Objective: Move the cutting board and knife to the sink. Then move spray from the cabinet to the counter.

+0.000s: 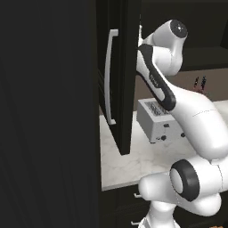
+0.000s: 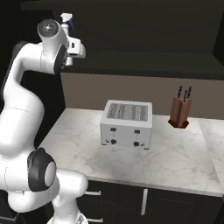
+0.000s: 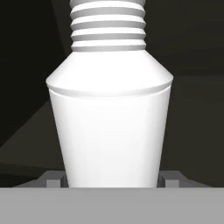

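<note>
Filling the hand view from close up, the spray (image 3: 109,127) stood upright, its white body between the two dark fingertips (image 3: 53,179) of the end effector (image 3: 109,180); the fingers sat just beside the bottle's lower flanks, one on each side, and whether they pressed on it could not be told, so the grip looked set but not proven; the ribbed neck rose above the sloped shoulder. In the right base view the spray's blue-and-white nozzle (image 2: 66,18) poked up just above the wrist, high over the toaster (image 2: 127,124), inside the dark recess of the cabinet (image 1: 119,75); it was likely kept upright so that it could be lifted out cleanly. The arm reached up and leftward from the toaster, elbow bent, forearm climbing steeply past the open door's silver bar handle (image 1: 108,75); the tabletop (image 2: 175,162) below the toaster offered bare marble for setting it down; a knife block (image 2: 181,111) stood to the toaster's right.
</note>
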